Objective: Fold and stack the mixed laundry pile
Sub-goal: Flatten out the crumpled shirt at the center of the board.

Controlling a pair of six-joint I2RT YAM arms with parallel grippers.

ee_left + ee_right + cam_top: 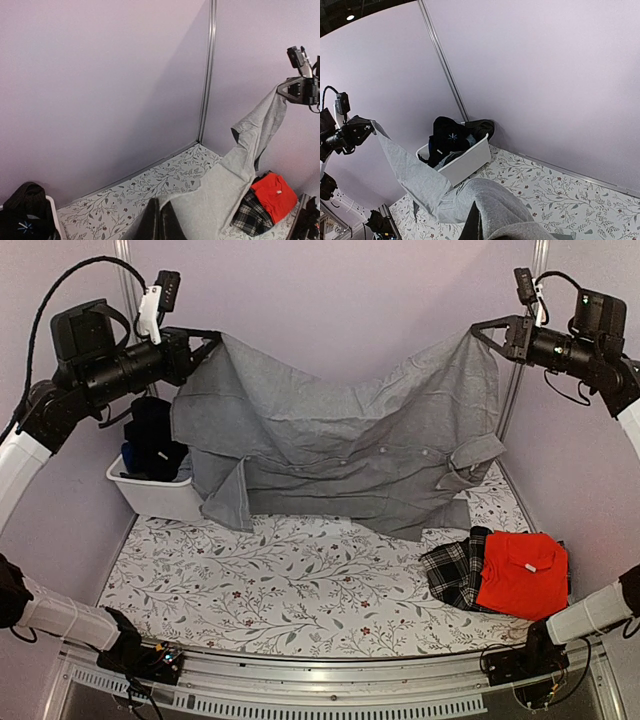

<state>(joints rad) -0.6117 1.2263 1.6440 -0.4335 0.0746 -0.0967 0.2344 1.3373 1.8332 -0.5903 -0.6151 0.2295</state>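
Note:
A grey long-sleeved collared shirt (340,430) hangs spread wide in the air above the far half of the table, its lower hem drooping onto the floral cloth. My left gripper (205,340) is shut on its upper left corner, and my right gripper (482,332) is shut on its upper right corner. In the left wrist view the dark fingers (159,220) pinch the grey shirt (220,200). In the right wrist view the grey shirt (495,200) drapes over my right gripper (475,209). A folded red shirt (522,573) lies on plaid cloth (455,568) at the near right.
A white tub (150,495) stands at the far left holding a black garment (155,435) and blue pieces. The table (280,580) has a floral cover. Purple walls close in behind and on both sides.

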